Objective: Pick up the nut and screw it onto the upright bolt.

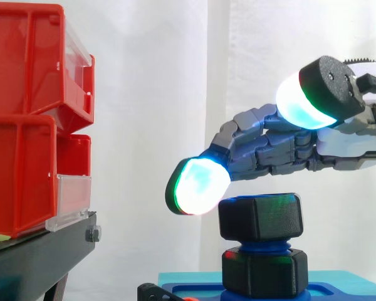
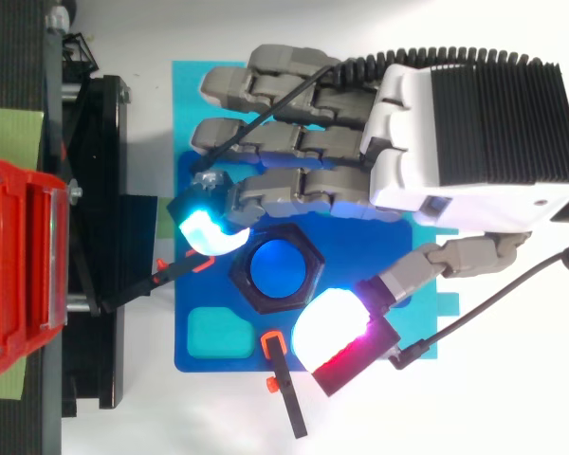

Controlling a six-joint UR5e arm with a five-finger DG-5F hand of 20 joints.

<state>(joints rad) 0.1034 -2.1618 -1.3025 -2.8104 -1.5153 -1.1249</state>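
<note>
1. Hovering over the work, the hand (image 2: 455,142) sits open. Its fingers are stretched out over the nut (image 1: 260,217) and nothing is pinched.
2. One glowing fingertip (image 1: 199,185) hangs just beside the nut's top edge on the bin side. In the side view the thumb pad (image 1: 307,100) rides well above it, so you've got no grip right now.
3. Nut's location: on top of the upright bolt (image 2: 275,265), pretty much level. From above you see the blue bolt end through the nut's hole.
4. Progress, my read: pick-up is done and the nut's started on the bolt.
5. What's left: blue thread (image 1: 263,243) shows betw. the nut and a lower black hex piece (image 1: 265,271), so you prob. have more turns to go. Can't tell how many threads are engaged.
6. Next you'd need fingertip and thumb pad brought onto opposite flats before twisting. Watch for cross-threading if the nut tips.
7. Containers: red bins (image 1: 25,132) are stacked on the black stand (image 1: 37,257), well apart from the bolt, w/ clear front panels. You can't see their contents.
8. The blue plate (image 2: 194,303) carrying the bolt has a light shallow pocket (image 2: 218,332), and nothing visible lies in it.
</note>
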